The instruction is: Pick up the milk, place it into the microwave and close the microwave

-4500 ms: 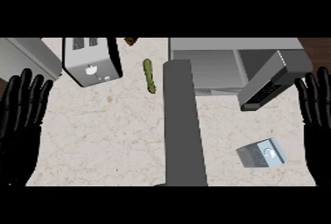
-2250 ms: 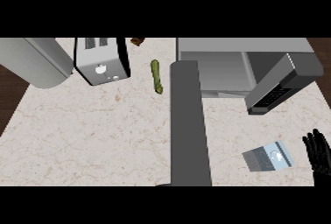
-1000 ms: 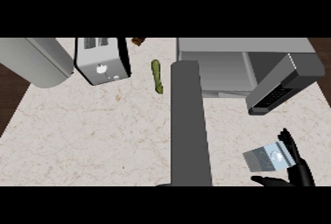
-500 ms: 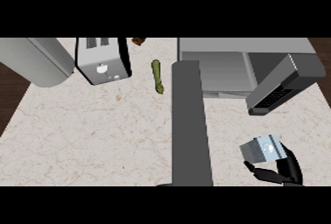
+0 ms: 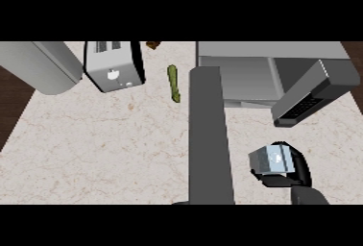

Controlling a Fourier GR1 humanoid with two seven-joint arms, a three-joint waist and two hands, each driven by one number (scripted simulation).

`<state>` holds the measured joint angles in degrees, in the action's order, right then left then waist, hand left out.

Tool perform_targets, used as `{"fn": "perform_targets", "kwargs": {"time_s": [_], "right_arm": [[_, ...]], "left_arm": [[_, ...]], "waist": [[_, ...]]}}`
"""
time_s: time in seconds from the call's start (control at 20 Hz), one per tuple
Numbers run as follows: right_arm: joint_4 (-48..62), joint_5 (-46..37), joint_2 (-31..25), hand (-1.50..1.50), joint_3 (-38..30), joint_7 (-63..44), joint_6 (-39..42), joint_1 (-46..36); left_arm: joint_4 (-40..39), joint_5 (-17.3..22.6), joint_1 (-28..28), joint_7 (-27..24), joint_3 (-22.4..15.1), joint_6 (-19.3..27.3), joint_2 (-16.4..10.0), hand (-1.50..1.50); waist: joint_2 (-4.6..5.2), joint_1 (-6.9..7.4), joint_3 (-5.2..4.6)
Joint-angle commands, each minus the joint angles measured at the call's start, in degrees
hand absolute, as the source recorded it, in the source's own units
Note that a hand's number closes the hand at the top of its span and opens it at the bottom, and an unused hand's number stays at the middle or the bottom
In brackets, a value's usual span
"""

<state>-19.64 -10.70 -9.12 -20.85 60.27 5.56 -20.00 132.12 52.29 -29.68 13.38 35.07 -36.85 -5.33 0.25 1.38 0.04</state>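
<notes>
Milk (image 5: pixel 272 159), a small pale grey-blue carton, sits in the lower right of the head view, over the counter (image 5: pixel 106 144) and in front of the microwave (image 5: pixel 237 54). The right hand (image 5: pixel 302 168) is clamped on it. Black fingers (image 5: pixel 279 181) wrap under the near end of the carton, and the rest of the hand curls up along its right side and over its far corner. The carton's top and left faces stay uncovered. It lies a little askew to the counter's edge. Whether it rests on the counter or is held just above it cannot be told. The grey forearm (image 5: pixel 309 196) comes in from the lower edge right under the hand.

The microwave stands at the back right and is open, so its pale cavity shows. Its door (image 5: pixel 314 92) is swung out toward the near side from the front left corner, and the slanted part at the right is the control panel with its dark keypad. Milk and door are near each other but apart.

The door shows as a long grey bar (image 5: pixel 210 139) that runs from the lower edge up to the microwave's front left corner, just left of the carton and not touching it.

Farther left at the back stand a toaster (image 5: pixel 112 66) and a large grey cylinder (image 5: pixel 35 65), the latter in the corner. A thin green vegetable (image 5: pixel 173 83) lies between the toaster and the microwave. A small brown thing (image 5: pixel 152 44) shows at the back edge. The left hand does not show.
</notes>
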Motion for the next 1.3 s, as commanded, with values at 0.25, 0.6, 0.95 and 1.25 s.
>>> {"fn": "perform_targets", "kwargs": {"time_s": [0.25, 0.6, 0.95, 1.25], "right_arm": [[3.9, -0.6, 1.3, 1.5, 0.3, 4.7, -1.6, -6.5], [3.8, -0.9, 4.8, 1.5, -0.1, 2.0, -10.4, -13.0], [5.3, -1.0, 1.1, 1.5, -0.1, -8.3, -10.0, -22.7], [9.1, -1.1, -1.6, 1.5, -1.3, -11.3, -12.7, -28.4]], "left_arm": [[-2.1, 4.6, 0.3, 1.2, 3.5, -0.5, -2.6, -1.5], [-2.2, 3.3, 1.7, 2.0, 2.8, -1.1, -1.0, -1.5], [-2.9, -0.8, 4.5, 3.3, 1.2, -1.5, 0.6, -1.5], [-6.3, 0.2, 5.4, 3.1, 2.1, -4.1, -1.4, -1.5]], "waist": [[0.05, 0.07, 0.09], [0.23, 0.27, 0.09], [0.2, 0.16, 0.03], [0.89, 1.86, 0.1]]}}
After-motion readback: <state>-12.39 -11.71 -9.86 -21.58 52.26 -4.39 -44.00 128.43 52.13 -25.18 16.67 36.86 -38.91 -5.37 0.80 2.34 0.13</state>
